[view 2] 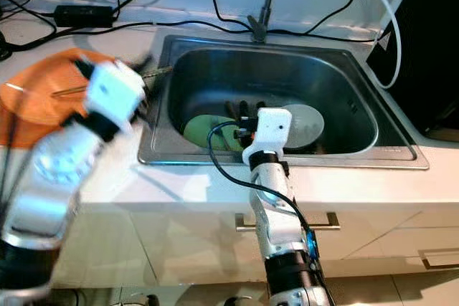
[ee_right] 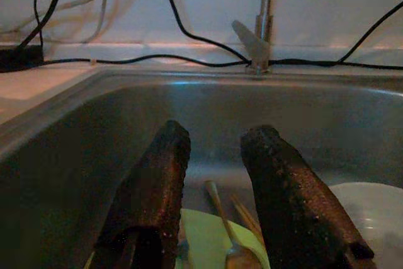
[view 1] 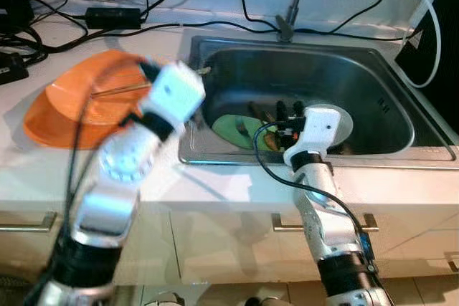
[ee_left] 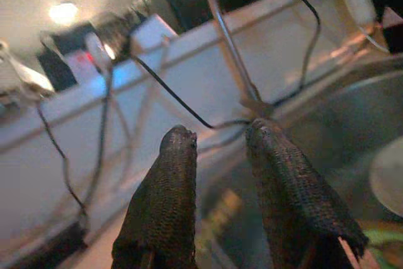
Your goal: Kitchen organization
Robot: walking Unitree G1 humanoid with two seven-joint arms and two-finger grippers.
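White countertop surrounds a steel sink (view 1: 387, 116) holding a green plate (view 1: 237, 130), a white plate (view 2: 305, 123) and cutlery (ee_right: 230, 244). The right gripper (ee_right: 214, 155) hangs over the green plate, fingers parted and empty. The blurred left gripper (ee_left: 220, 140), also parted and seemingly empty, is by the orange plate (view 1: 68, 109). A clean lift would mean lowering straight over one utensil's handle.

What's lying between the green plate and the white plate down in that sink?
In the right wrist view, a spoon and thin sticks lie between the green plate and white plate.
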